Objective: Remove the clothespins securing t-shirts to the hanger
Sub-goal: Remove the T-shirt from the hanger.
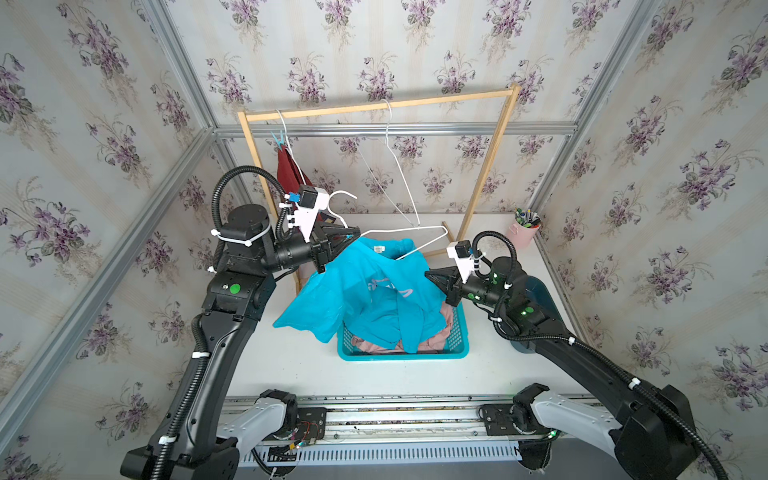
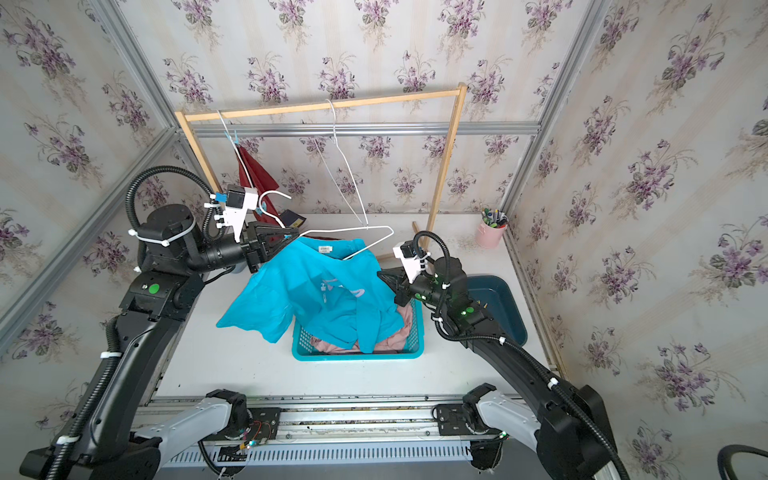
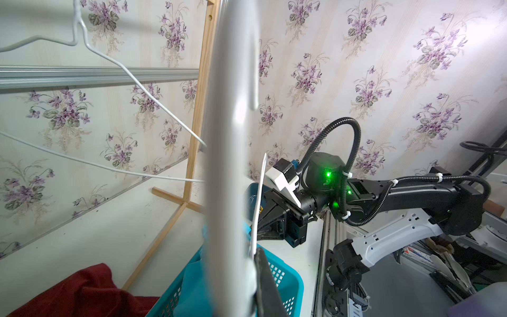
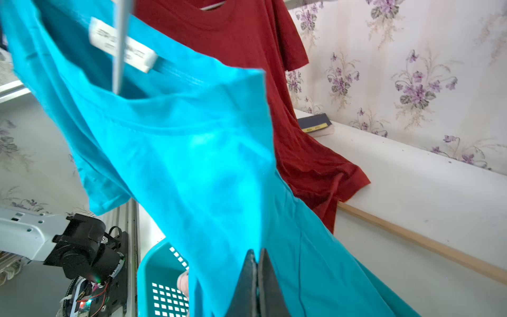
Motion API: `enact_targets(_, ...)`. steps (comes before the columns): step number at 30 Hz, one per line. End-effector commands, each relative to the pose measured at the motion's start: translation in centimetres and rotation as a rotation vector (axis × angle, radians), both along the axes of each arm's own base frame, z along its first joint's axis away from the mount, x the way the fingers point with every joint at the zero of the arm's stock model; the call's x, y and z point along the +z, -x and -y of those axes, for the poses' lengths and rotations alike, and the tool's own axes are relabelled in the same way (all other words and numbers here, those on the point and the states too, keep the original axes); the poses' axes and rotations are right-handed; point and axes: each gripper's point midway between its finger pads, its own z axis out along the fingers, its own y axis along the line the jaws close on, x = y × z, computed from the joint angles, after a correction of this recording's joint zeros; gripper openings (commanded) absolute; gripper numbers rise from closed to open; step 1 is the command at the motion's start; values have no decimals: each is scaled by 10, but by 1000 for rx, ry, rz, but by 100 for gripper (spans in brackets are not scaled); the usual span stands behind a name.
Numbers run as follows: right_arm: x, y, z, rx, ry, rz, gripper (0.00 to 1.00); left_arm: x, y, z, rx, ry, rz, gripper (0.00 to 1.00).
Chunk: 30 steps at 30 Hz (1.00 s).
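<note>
while hanging half over basket point(image 1: 403, 355), turquoise t-shirt point(image 1: 365, 291) looks crumpled

In both top views the widest clear desk point(image 1: 299, 374) runs from 6 to 8 o'clock of the basket point(image 1: 403, 354). A smaller bare patch lies at 1, short of the cup point(image 1: 524, 235). The turquoise tee point(image 1: 365, 291) covers the basket's mouth and spills toward 9. At 12 a hanger point(image 1: 417, 227) dangles from the rack point(image 1: 374, 106). At 11 stand a second hanger point(image 1: 341, 193) and the red tee point(image 1: 289, 172). The left arm point(image 1: 232, 332) fills 9. The right arm point(image 1: 590, 357) and the bin point(image 2: 505, 303) fill 3.
</note>
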Motion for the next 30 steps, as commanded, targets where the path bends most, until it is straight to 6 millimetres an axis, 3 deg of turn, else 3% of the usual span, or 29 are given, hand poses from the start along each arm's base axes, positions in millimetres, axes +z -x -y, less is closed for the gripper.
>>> enact_targets(1,12,5,-10,-13,-44,11,0,32,-1,7,7,79,110,0)
enact_targets(8,-12,27,-33,27,-24,-35,0,42,0,40,-36,137,147,0)
enact_targets(16,-52,38,-56,76,30,-104,0,33,-5,62,-29,181,152,0)
enact_targets(21,-58,43,-58,104,57,-100,0,21,-2,69,-51,163,142,0)
enact_targets(25,-42,42,-42,46,126,-52,44,13,-5,70,-41,143,155,0)
enact_targets(26,-34,45,-36,33,131,-33,50,11,-7,70,-31,138,157,0)
enact_targets(30,-6,61,-13,10,125,17,58,4,-15,73,-26,111,167,0)
